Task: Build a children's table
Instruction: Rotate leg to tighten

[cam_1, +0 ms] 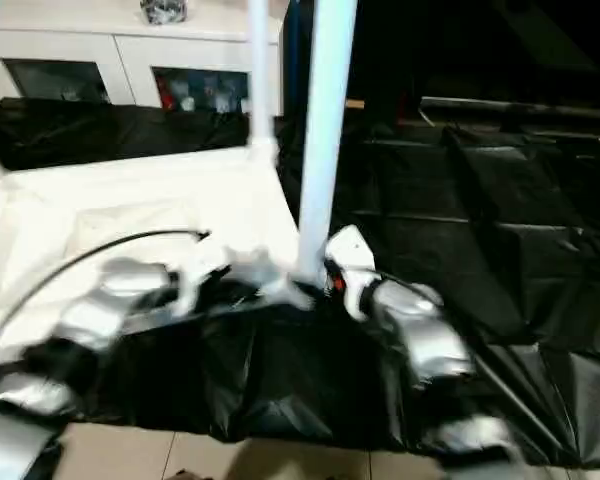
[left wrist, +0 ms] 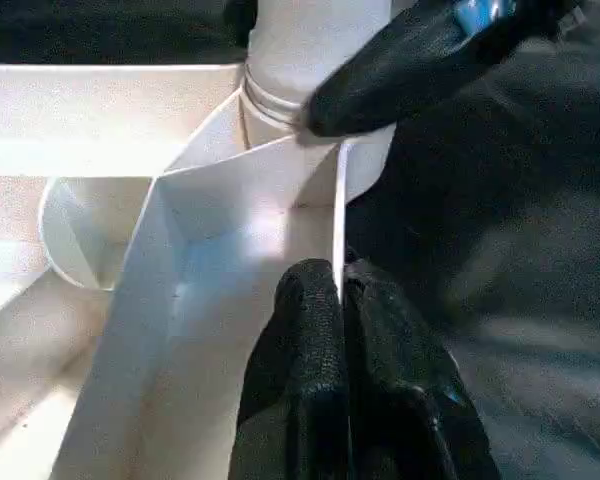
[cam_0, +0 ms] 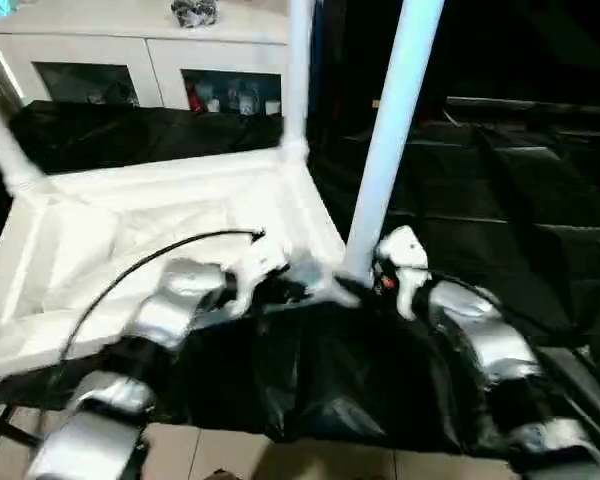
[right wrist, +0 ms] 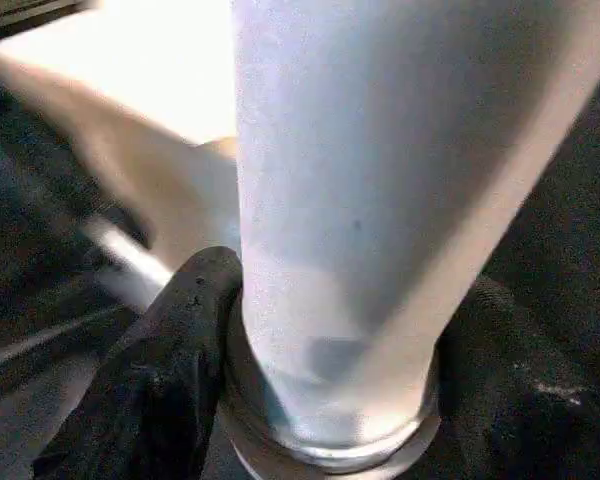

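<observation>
Tabletop point(cam_0: 130, 215): upside down on black sheeting point(cam_0: 500, 190), ribs upward, beside both grippers.
Near leg point(cam_0: 390, 130): upright in the corner socket between the grippers.
Right gripper point(right wrist: 325, 360): fingers clasped around that leg's base.
Left gripper point(left wrist: 342, 300): closed, apparently pinching the tabletop's thin rim.
Far leg point(cam_0: 298, 70): upright beyond them.

Both eye views look forward and down from the head over the forearms, sharing the upturned table top point(cam_0: 160, 225) and its near-right leg point(cam_0: 390, 130). Each wrist view sits very close at that leg's corner socket point(left wrist: 300, 110), from opposite sides.
</observation>
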`<state>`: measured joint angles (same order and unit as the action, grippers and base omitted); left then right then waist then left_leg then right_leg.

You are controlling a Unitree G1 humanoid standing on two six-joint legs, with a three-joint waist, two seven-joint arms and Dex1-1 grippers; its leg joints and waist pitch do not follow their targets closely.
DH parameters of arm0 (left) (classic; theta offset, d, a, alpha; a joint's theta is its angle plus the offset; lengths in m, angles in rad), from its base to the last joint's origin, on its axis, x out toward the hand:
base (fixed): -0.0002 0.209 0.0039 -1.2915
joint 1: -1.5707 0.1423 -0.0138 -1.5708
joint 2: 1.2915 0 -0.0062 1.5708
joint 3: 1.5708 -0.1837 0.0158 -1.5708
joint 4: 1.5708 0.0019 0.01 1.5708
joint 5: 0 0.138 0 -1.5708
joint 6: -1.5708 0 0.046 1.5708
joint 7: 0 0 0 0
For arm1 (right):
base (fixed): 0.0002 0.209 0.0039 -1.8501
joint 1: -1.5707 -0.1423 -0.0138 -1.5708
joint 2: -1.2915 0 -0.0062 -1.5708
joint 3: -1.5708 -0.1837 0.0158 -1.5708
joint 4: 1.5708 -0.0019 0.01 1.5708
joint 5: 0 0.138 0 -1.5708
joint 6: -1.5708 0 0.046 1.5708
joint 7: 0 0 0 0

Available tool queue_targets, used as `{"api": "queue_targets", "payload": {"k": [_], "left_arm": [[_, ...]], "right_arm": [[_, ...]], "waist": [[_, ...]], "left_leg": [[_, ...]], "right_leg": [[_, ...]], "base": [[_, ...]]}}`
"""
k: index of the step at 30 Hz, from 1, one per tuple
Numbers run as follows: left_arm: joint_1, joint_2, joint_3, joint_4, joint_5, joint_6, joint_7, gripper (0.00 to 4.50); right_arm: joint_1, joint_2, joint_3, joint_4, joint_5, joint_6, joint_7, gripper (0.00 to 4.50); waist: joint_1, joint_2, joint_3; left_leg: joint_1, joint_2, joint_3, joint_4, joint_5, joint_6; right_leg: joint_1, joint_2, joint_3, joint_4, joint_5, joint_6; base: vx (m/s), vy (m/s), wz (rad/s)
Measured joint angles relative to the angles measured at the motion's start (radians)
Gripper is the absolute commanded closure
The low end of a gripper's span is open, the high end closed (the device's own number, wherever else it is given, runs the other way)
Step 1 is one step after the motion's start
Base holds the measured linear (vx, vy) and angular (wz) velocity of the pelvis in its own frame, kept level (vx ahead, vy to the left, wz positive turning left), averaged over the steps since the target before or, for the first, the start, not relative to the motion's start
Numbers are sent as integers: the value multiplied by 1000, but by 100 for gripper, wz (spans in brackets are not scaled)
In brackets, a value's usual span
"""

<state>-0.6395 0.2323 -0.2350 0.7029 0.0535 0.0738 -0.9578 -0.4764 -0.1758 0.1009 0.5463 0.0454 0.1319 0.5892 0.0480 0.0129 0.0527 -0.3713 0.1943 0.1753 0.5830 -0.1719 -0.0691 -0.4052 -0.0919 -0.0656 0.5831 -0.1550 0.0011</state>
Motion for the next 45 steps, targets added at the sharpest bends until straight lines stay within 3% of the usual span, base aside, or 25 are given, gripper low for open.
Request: {"api": "queue_targets", "payload": {"k": [4,9,10,15,20,22,27,32,37,45], "left_arm": [[-36,-73,3,38,22,39,132,450],[-48,-102,19,64,36,44,196,450],[-52,-105,21,71,38,42,199,450],[-53,-94,21,72,40,32,178,450],[-33,-39,5,40,20,-2,49,450],[-16,-18,-2,13,12,-17,-12,450],[3,30,-11,-2,-11,-51,-120,450],[22,78,-12,-25,-41,-53,-244,450],[43,115,-14,-51,-64,-55,-328,450],[45,131,-16,-51,-71,-61,-366,450]], "right_arm": [[-51,69,-48,78,-12,5,-196,189],[-104,138,-74,157,-40,-18,-348,189],[-111,146,-87,168,-38,-21,-351,133],[-110,151,-94,170,-25,-29,-325,84],[-92,71,-4,151,-61,-84,-195,75],[-64,39,8,119,-57,-104,-115,75],[-5,-55,48,13,-21,-101,122,75],[46,-162,74,-89,60,-61,363,75],[56,-207,93,-139,81,-29,475,116],[62,-221,114,-166,80,-19,502,186]], "waist": [[-4,1,-1],[-15,10,-5],[-15,10,-5],[-16,10,-5],[-17,12,-4],[-12,12,-4],[-6,11,-4],[8,10,-3],[13,11,-2],[14,11,-2]], "left_leg": [[0,-1,0,1,0,0],[0,-1,0,0,0,0],[0,-1,0,0,0,0],[-1,-1,-1,0,0,0],[0,-1,-1,-3,0,0],[-1,0,-1,-4,0,0],[-2,0,-1,-1,0,0],[-2,0,0,0,0,0],[-2,1,0,0,0,0],[-3,2,0,1,0,0]], "right_leg": [[1,0,1,0,1,-1],[1,0,1,0,3,-4],[1,0,0,0,2,-4],[1,0,0,0,2,-4],[0,0,-1,0,2,-4],[0,0,-1,0,1,-3],[0,0,-1,0,1,-3],[0,0,-1,1,2,-3],[0,0,-1,1,2,-3],[0,0,-1,1,1,-3]], "base": [[0,0,0],[0,0,0],[0,0,0],[0,0,0],[0,0,0],[0,0,0],[0,0,0],[0,0,0],[0,0,0],[0,0,0]]}}
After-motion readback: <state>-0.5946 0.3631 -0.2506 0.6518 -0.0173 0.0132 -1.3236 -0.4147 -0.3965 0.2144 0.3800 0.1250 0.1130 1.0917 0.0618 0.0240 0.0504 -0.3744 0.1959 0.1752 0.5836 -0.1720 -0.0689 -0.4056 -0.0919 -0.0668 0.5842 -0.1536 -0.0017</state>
